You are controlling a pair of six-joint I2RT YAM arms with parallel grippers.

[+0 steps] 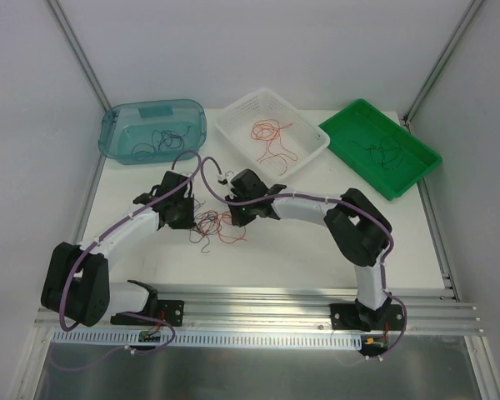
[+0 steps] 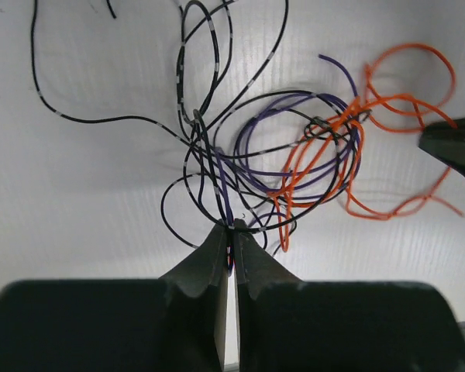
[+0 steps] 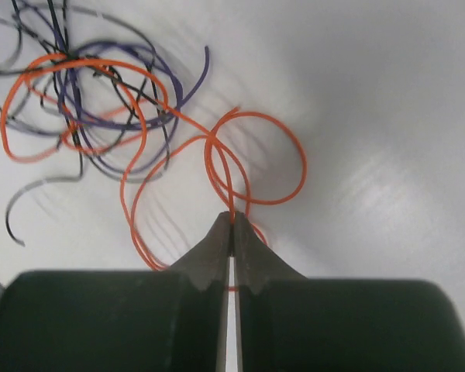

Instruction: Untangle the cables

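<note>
Separation step in hand: the tangle of cables (image 1: 216,225), lying on the desk (image 1: 317,260) between both arms, is pinched by the clenched left hand (image 2: 231,229) on dark strands (image 2: 208,167) and by the clenched right hand (image 3: 232,221) on an orange wire (image 3: 256,115), so a slow outward pull is judged to be required next.

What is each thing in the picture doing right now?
Tangled cables: knotted, between both pincers.
Left pincer: shut on its dark strands.
Right pincer: shut on an orange strand.
Blue tub: holds black wires.
White basket: holds orange wires.
Green tray: holds black wires.
</note>
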